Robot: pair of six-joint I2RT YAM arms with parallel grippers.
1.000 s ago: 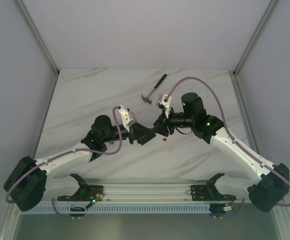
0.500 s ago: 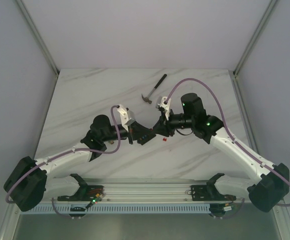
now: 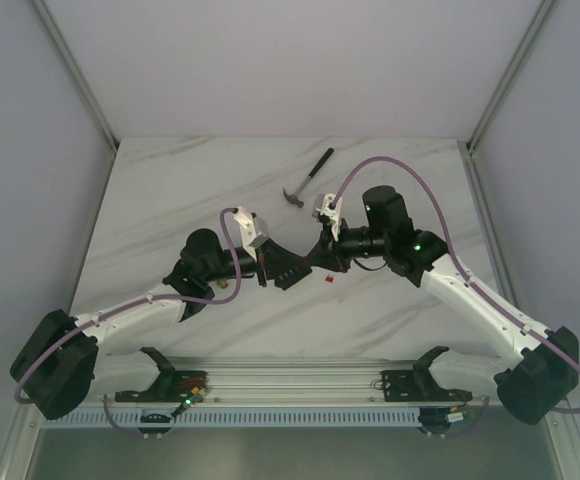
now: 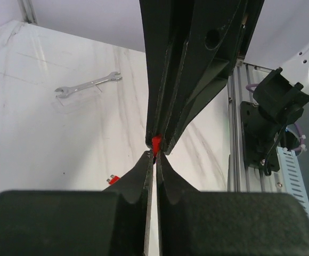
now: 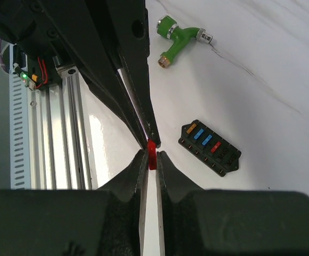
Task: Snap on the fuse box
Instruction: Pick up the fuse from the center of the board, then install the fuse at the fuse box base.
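Holding a small red fuse [image 5: 152,145] in the air, my right gripper [image 5: 151,156] has its jaws closed on it, at the centre of the right wrist picture. My left gripper [image 4: 154,158] meets it tip to tip. Its jaws are closed down to a thin slit, and I cannot tell whether they also pinch the fuse. The fuse box [image 5: 210,148] lies flat on the table [image 5: 282,64], right of centre in that same picture, and neither gripper touches it. Its face shows blue, orange and red fuses, and some slots look dark, maybe empty. I judge the task is at an early stage: the fuse must be carried down to the box and pushed in until it snaps.
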